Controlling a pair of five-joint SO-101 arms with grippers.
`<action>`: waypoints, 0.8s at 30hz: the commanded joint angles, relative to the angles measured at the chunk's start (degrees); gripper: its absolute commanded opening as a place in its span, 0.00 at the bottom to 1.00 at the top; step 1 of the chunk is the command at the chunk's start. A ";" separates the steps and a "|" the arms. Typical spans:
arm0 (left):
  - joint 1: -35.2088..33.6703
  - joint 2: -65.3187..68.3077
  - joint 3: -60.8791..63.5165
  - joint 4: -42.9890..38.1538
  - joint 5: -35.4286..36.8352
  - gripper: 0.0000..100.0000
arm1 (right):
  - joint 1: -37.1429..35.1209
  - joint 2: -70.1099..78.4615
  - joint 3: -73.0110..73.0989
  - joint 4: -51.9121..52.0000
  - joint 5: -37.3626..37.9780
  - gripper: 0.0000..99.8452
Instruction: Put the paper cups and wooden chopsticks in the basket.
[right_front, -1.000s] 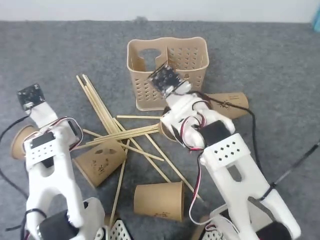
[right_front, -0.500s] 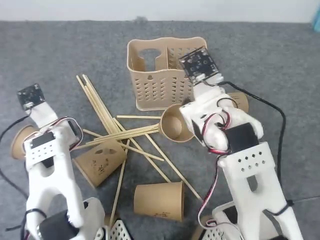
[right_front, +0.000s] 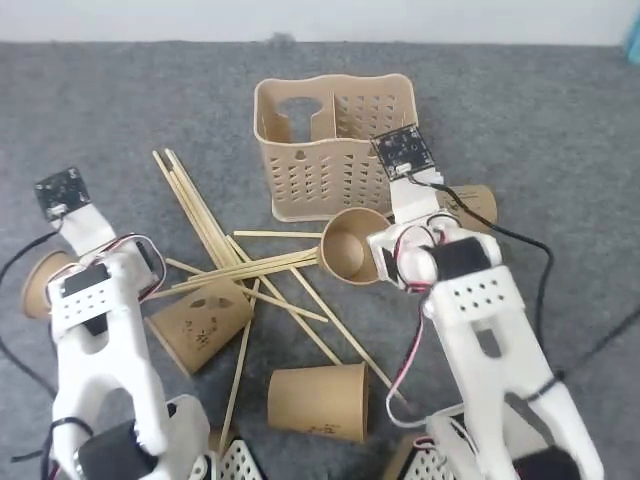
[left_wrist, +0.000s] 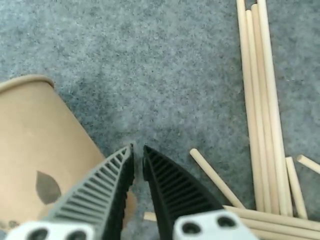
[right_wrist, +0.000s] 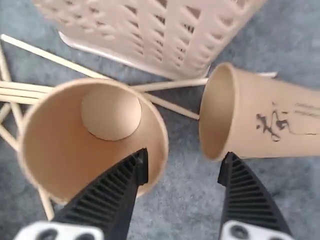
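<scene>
The tan slotted basket (right_front: 335, 145) (right_wrist: 150, 30) stands at the back centre. My right gripper (right_wrist: 185, 165) is open just in front of it, low over the carpet. One of its fingers (right_wrist: 117, 190) lies against the rim of an open-mouthed paper cup (right_wrist: 95, 135) (right_front: 352, 245). The other finger is near a second cup (right_wrist: 260, 120) (right_front: 470, 205) lying on its side. My left gripper (left_wrist: 137, 150) is shut and holds nothing, beside a cup (left_wrist: 35, 140) (right_front: 40, 280) at the far left. Wooden chopsticks (right_front: 215, 235) (left_wrist: 260, 100) lie scattered on the carpet.
Two more paper cups lie on their sides, one (right_front: 200, 320) by the left arm (right_front: 95, 290) and one (right_front: 320, 400) near the front. Crossed chopsticks (right_front: 300, 300) run between them. Grey carpet (right_front: 560, 130) covers the table.
The right arm swung to the right, off the cup in front of the basket, then settled slightly back. That cup's mouth now shows. The left arm has not moved.
</scene>
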 joint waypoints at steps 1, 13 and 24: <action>-0.18 0.09 -1.36 -1.32 0.09 0.03 | -0.40 3.38 -0.53 -2.77 -0.88 0.24; -0.09 0.09 -1.36 -1.32 0.09 0.03 | -0.31 6.46 -0.88 -4.09 -0.26 0.03; 0.00 0.09 -1.36 -1.32 0.00 0.03 | 1.54 -4.88 -1.58 0.48 5.36 0.01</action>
